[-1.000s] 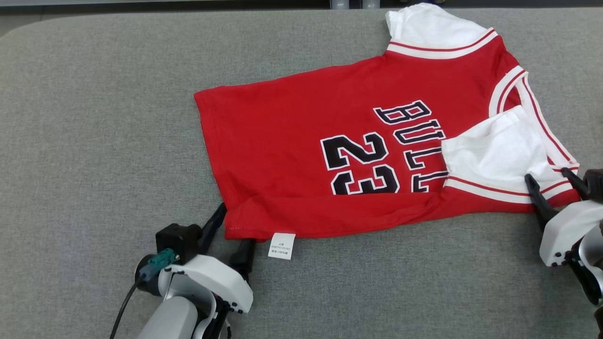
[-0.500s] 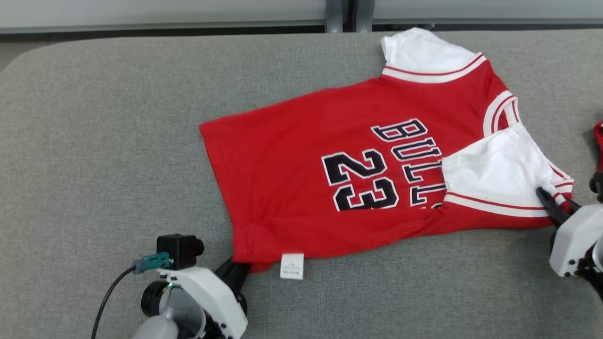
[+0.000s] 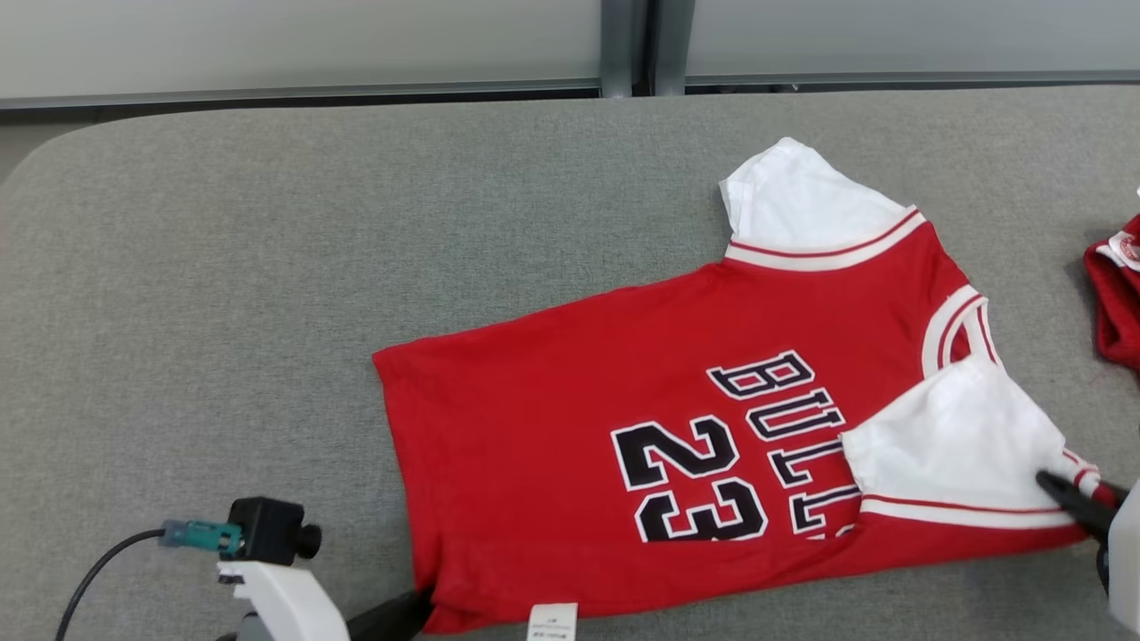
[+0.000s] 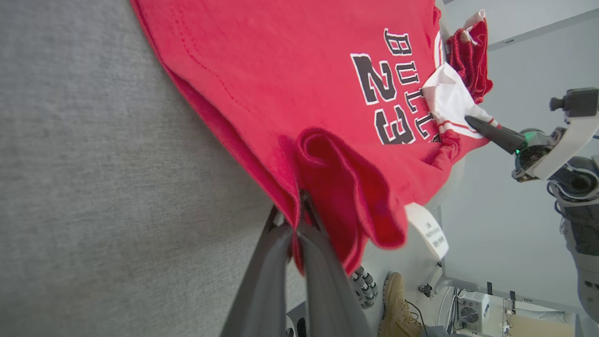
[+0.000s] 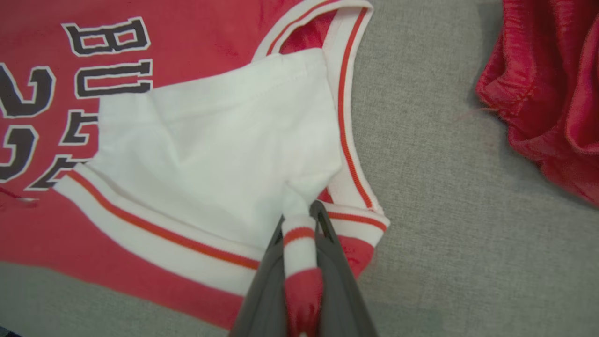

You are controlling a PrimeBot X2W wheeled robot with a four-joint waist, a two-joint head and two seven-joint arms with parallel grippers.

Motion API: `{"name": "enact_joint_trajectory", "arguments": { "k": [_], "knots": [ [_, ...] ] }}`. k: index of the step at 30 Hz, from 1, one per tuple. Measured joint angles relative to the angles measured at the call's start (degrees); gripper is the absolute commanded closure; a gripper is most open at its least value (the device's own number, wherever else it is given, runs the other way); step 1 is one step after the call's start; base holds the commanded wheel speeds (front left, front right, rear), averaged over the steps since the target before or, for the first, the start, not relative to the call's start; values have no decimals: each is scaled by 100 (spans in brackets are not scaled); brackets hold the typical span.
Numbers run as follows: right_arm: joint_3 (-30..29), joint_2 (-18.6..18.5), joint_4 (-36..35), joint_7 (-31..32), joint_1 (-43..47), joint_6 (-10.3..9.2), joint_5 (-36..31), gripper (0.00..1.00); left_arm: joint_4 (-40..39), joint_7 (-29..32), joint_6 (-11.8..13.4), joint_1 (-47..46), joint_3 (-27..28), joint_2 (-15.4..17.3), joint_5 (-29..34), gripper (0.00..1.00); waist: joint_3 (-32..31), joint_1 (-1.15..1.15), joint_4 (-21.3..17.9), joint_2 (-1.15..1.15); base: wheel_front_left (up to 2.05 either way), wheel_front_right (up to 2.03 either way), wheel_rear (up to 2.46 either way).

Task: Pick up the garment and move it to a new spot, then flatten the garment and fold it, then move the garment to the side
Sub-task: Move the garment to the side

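We see the red Bulls jersey (image 3: 677, 418) spread front-up on the grey worktop (image 3: 267, 267), sitting toward 4 o'clock in the head view. Its hem faces 9 o'clock and its collar faces 3 o'clock, so the "23" and the lettering read sideways. The body lies mostly flat, with a shallow fold running along the edge nearest us.

At the jersey's 7 o'clock corner the left gripper (image 4: 292, 210) is pinched tight on the hem. In its wrist view, red fabric is bunched into a rolled fold between the two dark fingers. A white care label (image 3: 552, 620) hangs from the hem just beside that grip, toward 3 o'clock from it.

At the jersey's 4 o'clock corner the right gripper (image 5: 300, 220) is clamped on the shoulder edge. A strip of white-and-red trim is squeezed between its fingers where the near white sleeve (image 3: 953, 445) meets the armhole banding. That sleeve is folded in over the end of the lettering, while the far white sleeve (image 3: 802, 200) points toward 12 o'clock and lies flat.

A second, crumpled red garment (image 3: 1113, 303) rests at the worktop's 3 o'clock edge, near the jersey's collar but apart from it.
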Motion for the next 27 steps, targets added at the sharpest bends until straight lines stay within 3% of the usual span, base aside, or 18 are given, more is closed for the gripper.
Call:
{"name": "enact_joint_trajectory", "arguments": {
  "k": [6,13,15,16,17,18,19,20,27],
  "knots": [
    [76,-38,-293,659,623,0,270,100,-89,558,244,478,96,243,-501,100,122,0,-115,0,0,0,0],
    [34,136,-260,602,728,0,85,100,25,609,167,665,73,465,-450,100,110,0,-152,0,0,0,0],
    [116,220,-185,425,766,0,-32,85,87,404,157,730,53,404,-296,100,26,0,-142,0,0,0,0],
    [158,244,-157,383,794,0,-38,65,109,315,158,778,48,363,-249,85,-8,0,-138,0,0,0,0],
    [192,263,-135,326,827,0,-44,29,136,254,158,815,31,323,-209,64,-43,0,-133,0,0,0,0],
    [208,269,-105,269,878,0,-65,0,155,182,157,860,12,297,-169,50,-82,0,-127,0,0,0,0],
    [219,269,-82,223,937,0,-76,0,177,83,157,907,11,269,-115,4,-124,0,-122,0,0,0,0],
    [218,272,-60,156,990,0,-96,0,202,-18,159,953,24,246,-55,0,-170,0,-116,0,0,0,0],
    [-352,203,-378,-409,1289,0,-421,0,-37,-1090,235,1193,279,233,714,0,-511,0,-90,0,0,0,0]
  ]
}}
